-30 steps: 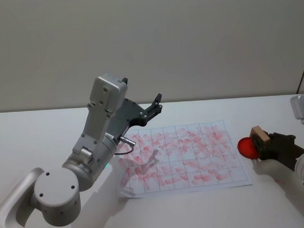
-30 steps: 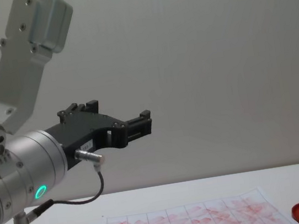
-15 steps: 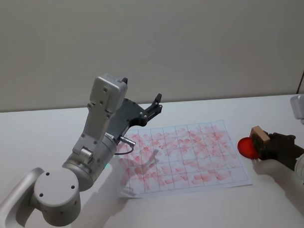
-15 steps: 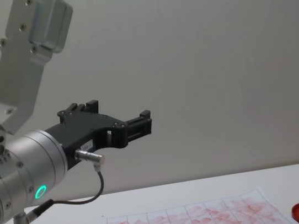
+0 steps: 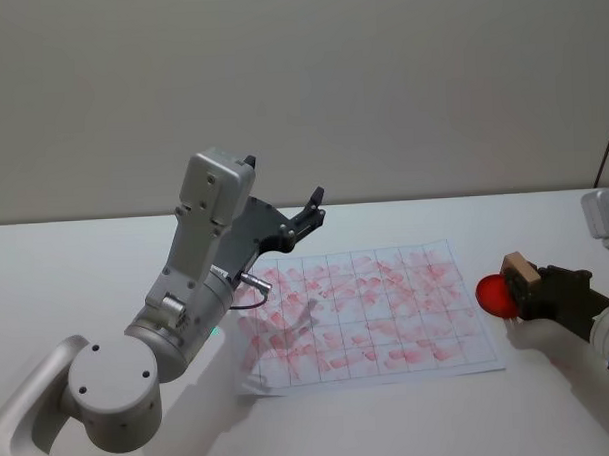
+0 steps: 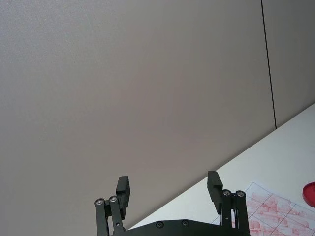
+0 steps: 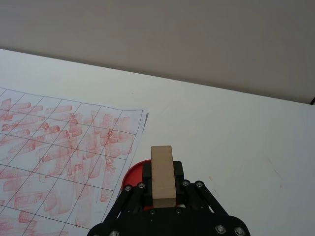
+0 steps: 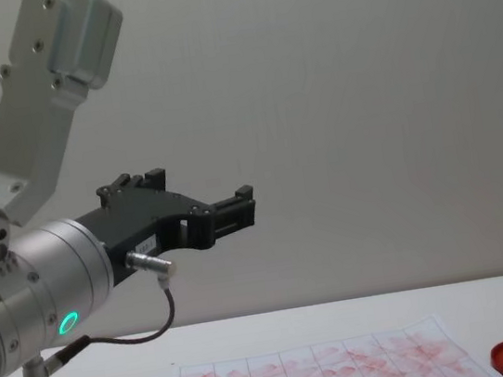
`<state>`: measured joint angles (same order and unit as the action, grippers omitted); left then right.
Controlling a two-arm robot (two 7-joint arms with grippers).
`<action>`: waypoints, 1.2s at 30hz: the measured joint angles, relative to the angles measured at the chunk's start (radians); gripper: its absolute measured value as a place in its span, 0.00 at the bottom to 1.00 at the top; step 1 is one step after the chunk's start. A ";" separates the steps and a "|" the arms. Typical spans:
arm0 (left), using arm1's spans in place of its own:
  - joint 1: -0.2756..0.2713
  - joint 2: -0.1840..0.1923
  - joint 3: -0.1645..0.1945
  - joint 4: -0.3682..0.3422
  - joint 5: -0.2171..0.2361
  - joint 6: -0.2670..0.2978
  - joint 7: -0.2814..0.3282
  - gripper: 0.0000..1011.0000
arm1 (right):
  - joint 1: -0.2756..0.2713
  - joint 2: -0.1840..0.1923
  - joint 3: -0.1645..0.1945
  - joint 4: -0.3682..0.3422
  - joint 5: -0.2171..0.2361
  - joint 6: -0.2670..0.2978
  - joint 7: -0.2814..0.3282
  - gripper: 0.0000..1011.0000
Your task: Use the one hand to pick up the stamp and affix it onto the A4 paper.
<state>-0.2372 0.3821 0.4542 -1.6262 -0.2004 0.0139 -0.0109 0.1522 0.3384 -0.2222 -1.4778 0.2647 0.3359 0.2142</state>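
- Right wrist view: right claw (image 7: 162,173) clenched on the stamp (image 7: 162,160), with the wooden block gripped between its fingers over the red ink pad (image 7: 132,178). Cannot tell whether stamp and pad touch.
- Head view: stamp and pad sit just beside the right edge of the A4 paper (image 5: 368,316) on the white table (image 5: 86,266).
- Left wrist view: left claw (image 6: 168,183) released, jaws wide apart, raised off the table.
- Chest view: small white label (image 8: 150,244) on the left claw's body, print too small to read.

Left arm (image 5: 200,252) over A4 paper (image 5: 388,315)
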 joint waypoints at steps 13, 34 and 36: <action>0.000 0.000 0.000 0.000 0.000 0.000 0.000 0.99 | 0.000 -0.001 0.001 0.000 -0.001 0.000 0.001 0.22; 0.000 0.000 0.000 0.000 0.000 0.000 0.000 0.99 | 0.000 -0.001 0.001 0.000 -0.002 0.000 0.001 0.22; 0.000 0.000 0.000 0.000 0.000 0.000 0.000 0.99 | 0.000 -0.002 0.002 0.000 -0.002 0.000 0.002 0.22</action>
<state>-0.2372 0.3821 0.4542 -1.6262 -0.2004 0.0139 -0.0109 0.1519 0.3369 -0.2206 -1.4780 0.2627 0.3363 0.2157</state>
